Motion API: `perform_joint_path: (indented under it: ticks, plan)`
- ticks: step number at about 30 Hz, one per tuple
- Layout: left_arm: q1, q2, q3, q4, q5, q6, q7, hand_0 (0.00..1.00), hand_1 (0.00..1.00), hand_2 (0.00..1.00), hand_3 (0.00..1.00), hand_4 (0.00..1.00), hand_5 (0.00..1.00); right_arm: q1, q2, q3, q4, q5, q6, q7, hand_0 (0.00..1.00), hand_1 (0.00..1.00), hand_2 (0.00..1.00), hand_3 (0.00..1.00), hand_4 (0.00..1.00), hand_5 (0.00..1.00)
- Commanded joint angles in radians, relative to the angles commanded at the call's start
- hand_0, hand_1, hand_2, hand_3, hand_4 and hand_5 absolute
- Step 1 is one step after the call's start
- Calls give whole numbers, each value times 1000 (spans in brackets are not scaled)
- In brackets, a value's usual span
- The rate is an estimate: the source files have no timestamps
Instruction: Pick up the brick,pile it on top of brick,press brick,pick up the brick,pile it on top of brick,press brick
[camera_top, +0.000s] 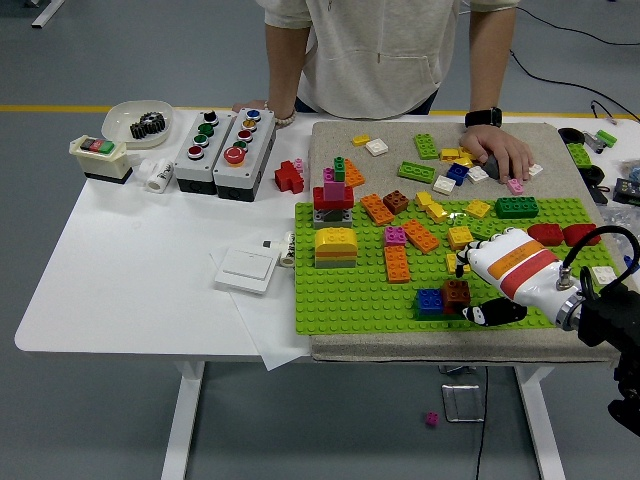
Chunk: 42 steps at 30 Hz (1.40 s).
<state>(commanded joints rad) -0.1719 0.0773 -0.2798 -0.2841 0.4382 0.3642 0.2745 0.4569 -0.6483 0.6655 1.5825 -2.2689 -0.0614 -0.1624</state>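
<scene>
While my right hand (497, 283) curls loosely beside the brown brick (457, 292), gripping nothing, a careless sideways close could shove its blue brick (430, 300) neighbour.

- A white table (120, 290) carried a beige mat (400, 345) on its right half.
- Left of it lay two button boxes (222, 140), a white dish (135, 118) and a white switch plate (246, 268).

green baseplate (340, 295) front-left clear, bricks (420, 236) crowd centre
</scene>
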Motion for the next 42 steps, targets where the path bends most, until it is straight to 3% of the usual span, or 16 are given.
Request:
perform_joint_path:
  ticks: [42]
  plan:
    - [8,-2,-6,1,12,-1,4,752,723,716,588,643,666,2,3,-4,-5,0,0,1,270,367,653,593,827,498]
